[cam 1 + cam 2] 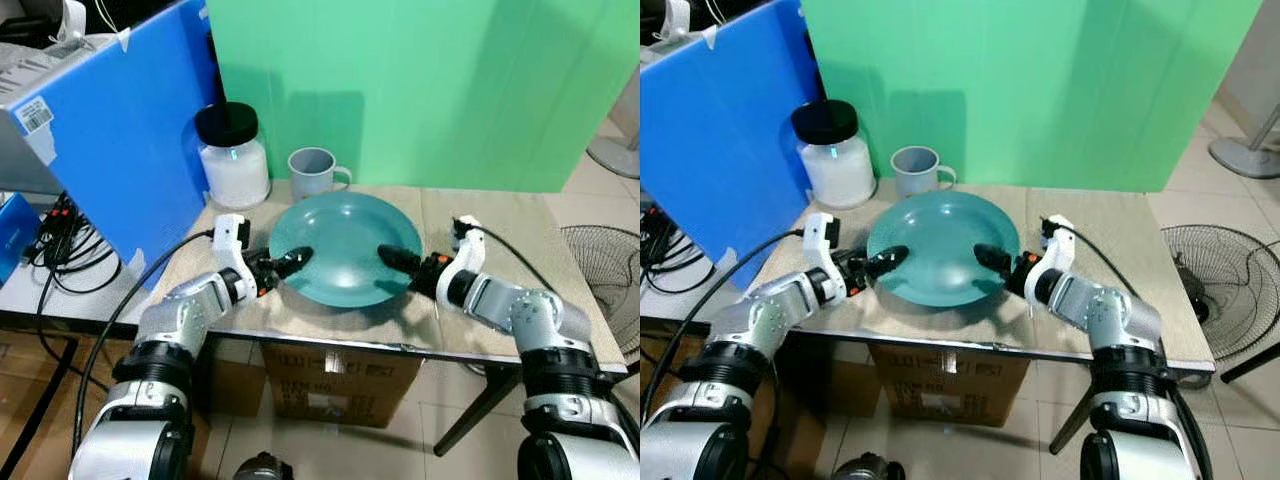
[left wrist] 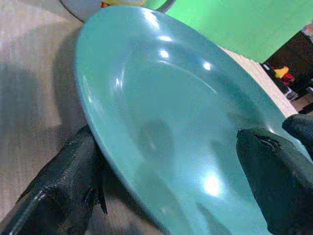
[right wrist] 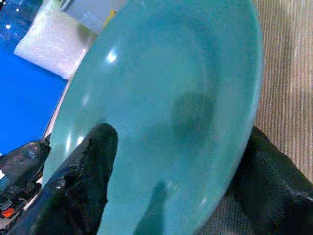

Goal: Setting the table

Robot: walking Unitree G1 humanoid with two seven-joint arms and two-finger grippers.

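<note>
The teal plate sits near the front edge of your table, which is covered with a beige woven cloth. Your left gripper is open around its left rim, one finger over, one under; your right gripper is open around the right rim the same way. Behind the plate you have a grey mug and a black-lidded jar of white contents. A green backdrop stands behind, a blue board on your left, a floor fan on your right, a cardboard box beneath.
</note>
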